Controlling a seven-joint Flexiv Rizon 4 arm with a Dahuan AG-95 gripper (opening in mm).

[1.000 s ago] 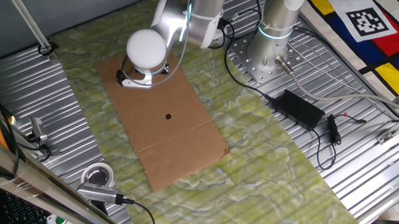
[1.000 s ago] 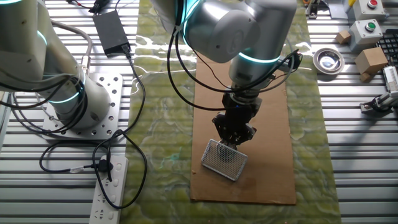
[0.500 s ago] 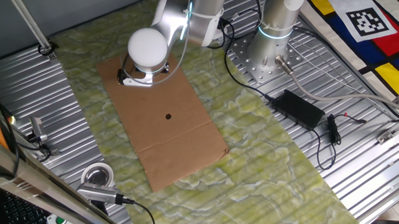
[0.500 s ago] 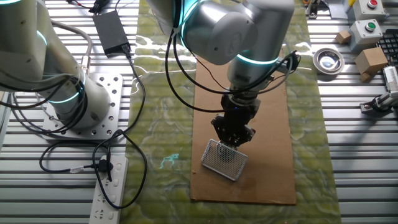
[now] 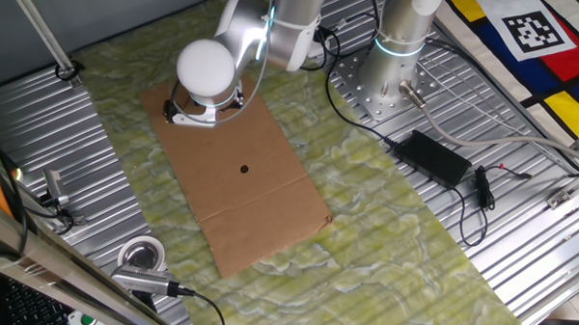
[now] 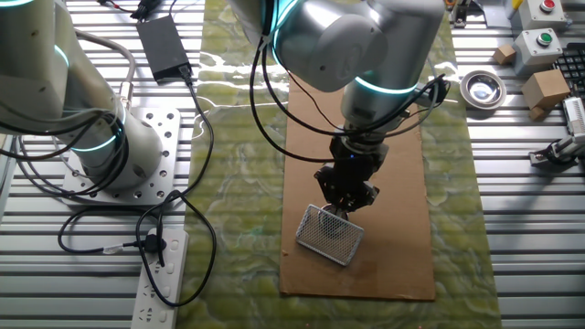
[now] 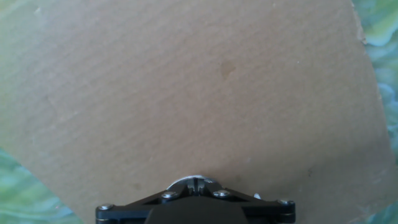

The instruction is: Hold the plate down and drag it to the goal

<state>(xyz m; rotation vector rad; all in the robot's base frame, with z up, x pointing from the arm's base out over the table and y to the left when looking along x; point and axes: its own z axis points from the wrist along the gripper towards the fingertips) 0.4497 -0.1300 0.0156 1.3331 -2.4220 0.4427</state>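
In the hand view my gripper (image 7: pixel 194 182) has its two fingers closed together, tips down on the brown cardboard sheet (image 7: pixel 186 81). A thin shiny silver arc, the plate's rim (image 7: pixel 180 181), shows just past the fingertips; the rest of the plate is hidden under them. In the other fixed view the gripper (image 6: pixel 345 203) points down at a slant onto the cardboard (image 6: pixel 402 228), and the plate is hidden there. In one fixed view the arm's white round cap (image 5: pixel 206 69) covers the gripper and plate. A tiny black dot (image 5: pixel 244 168) lies mid-sheet, nearer the camera than the gripper.
A small wire-mesh rectangle (image 6: pixel 329 233) lies on the cardboard right by the gripper tip. A white tape roll (image 5: pixel 141 254) sits off the green mat, also seen in the other fixed view (image 6: pixel 483 88). A black power brick (image 5: pixel 432 157), cables and the arm base (image 5: pixel 388 82) stand beside the mat.
The arm and gripper have hardly moved. The fingers stay closed and down on the sheet.
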